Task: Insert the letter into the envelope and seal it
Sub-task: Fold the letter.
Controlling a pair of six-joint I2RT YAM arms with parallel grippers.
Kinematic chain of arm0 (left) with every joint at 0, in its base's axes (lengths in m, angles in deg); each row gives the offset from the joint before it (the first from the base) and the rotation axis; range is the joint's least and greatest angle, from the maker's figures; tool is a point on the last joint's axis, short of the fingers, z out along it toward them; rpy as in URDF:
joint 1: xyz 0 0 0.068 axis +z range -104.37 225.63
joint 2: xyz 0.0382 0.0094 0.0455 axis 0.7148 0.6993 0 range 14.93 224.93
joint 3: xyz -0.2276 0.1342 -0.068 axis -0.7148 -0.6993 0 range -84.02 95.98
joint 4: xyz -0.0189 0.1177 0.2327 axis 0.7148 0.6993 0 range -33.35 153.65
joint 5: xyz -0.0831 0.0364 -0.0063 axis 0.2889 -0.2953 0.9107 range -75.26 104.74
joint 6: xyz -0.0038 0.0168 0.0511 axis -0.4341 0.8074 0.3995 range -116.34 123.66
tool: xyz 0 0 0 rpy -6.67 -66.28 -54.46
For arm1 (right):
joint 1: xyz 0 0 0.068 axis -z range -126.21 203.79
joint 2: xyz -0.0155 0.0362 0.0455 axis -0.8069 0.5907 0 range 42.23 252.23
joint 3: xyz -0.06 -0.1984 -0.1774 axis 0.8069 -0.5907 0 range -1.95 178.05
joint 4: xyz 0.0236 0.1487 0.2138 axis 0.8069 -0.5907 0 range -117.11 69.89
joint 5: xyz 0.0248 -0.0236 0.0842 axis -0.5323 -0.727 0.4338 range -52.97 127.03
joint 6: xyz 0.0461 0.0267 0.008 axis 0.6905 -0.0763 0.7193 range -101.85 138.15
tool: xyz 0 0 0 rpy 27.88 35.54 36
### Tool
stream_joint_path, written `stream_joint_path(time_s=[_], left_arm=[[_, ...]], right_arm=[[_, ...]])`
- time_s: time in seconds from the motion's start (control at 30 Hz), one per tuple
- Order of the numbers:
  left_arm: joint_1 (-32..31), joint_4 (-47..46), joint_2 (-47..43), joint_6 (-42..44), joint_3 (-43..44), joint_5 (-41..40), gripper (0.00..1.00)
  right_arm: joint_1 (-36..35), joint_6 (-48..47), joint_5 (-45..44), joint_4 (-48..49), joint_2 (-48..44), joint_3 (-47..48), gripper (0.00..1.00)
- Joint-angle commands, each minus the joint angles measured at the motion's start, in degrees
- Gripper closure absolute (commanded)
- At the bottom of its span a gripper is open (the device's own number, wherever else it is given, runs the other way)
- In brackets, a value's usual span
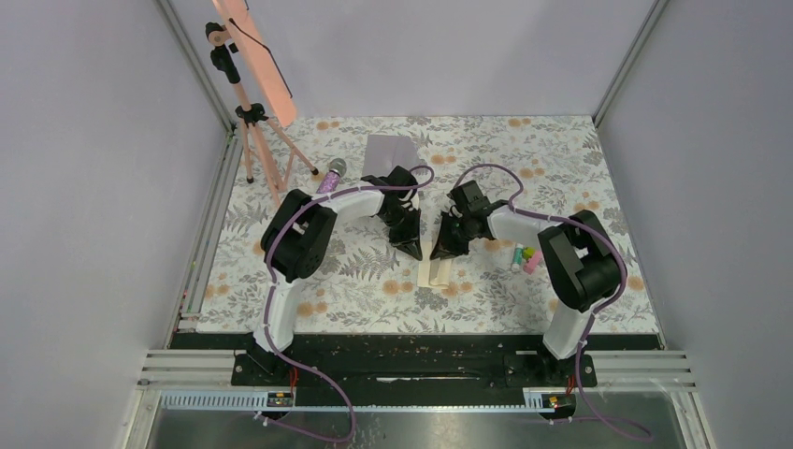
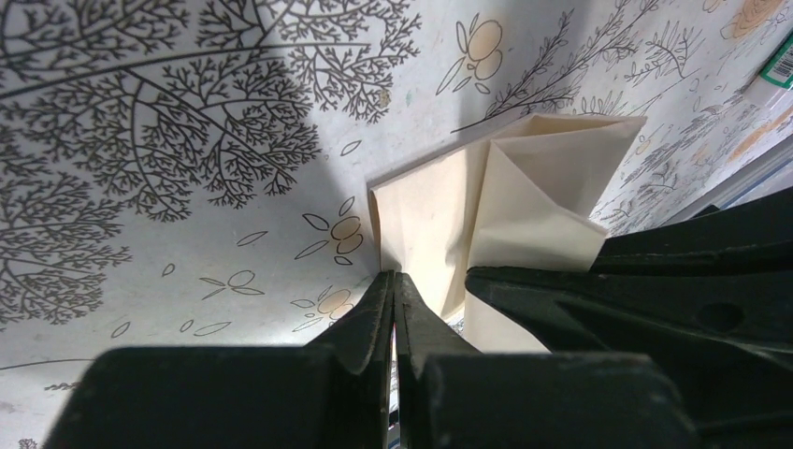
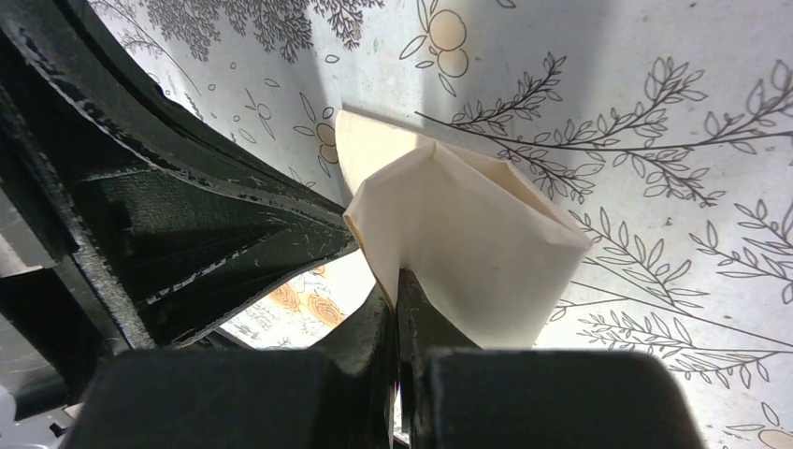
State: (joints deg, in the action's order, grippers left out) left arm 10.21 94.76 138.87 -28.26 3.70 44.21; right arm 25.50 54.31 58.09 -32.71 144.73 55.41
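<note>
Now my right gripper [image 3: 397,281] pinches a raised fold of the cream folded paper letter [image 3: 468,234]. My left gripper [image 2: 393,281] is closed, tips at its edge. The letter sits outside the flat grey-lilac paper envelope [image 1: 391,150], nearer me, well apart.

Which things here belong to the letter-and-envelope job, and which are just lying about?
Job in hand:
- letter, partly folded, at the tips of both claws
- envelope, farther back on the table
- left claw
- right claw

Lying about:
- tripod with a peach panel
- purple object
- small coloured tubes
</note>
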Motion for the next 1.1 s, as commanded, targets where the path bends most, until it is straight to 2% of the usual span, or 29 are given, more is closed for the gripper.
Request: stream_joint_path(time_s=[0.0, 0.17, 0.2, 0.37, 0.43, 0.77, 0.93, 0.97, 1.07], left_arm=[[0.39, -1.46, 1.89, 1.18, 1.28, -1.74, 1.00], [0.35, -1.41, 1.93, 1.09, 1.35, -1.55, 1.00], [0.35, -1.44, 2.00, 1.13, 1.36, -1.57, 1.00], [0.35, -1.42, 1.87, 1.23, 1.02, -1.48, 1.00], [0.36, -1.45, 1.85, 1.25, 0.75, -1.61, 1.00], [0.52, -1.41, 1.35, 1.75, -0.56, -1.79, 1.00], [0.75, -1.46, 1.08, 1.87, -1.13, -1.97, 1.00], [0.79, -1.46, 1.06, 1.97, -1.15, -2.03, 1.00], [0.79, -1.40, 1.13, 1.99, -1.11, -2.02, 1.00]], right_arm=[[-1.36, -2.04, 0.61, -0.79, 0.90, 1.81, 1.00], [-1.76, -3.39, -0.42, -1.83, 0.52, 1.46, 1.00], [-1.81, -3.59, -0.64, -2.11, 0.51, 1.44, 0.97], [-1.85, -3.54, -1.21, -2.49, 0.07, 1.11, 0.60], [-1.85, -3.21, -1.27, -2.29, -0.53, 0.93, 0.51], [-1.77, -0.74, -1.57, 0.32, -2.10, -0.15, 0.38], [-1.85, 0.68, -3.56, 1.23, -3.33, -1.64, 0.39], [-1.85, 1.07, -3.79, 1.57, -3.51, -2.08, 0.42], [-1.85, 1.77, -3.74, 2.02, -3.12, -2.45, 0.64]])
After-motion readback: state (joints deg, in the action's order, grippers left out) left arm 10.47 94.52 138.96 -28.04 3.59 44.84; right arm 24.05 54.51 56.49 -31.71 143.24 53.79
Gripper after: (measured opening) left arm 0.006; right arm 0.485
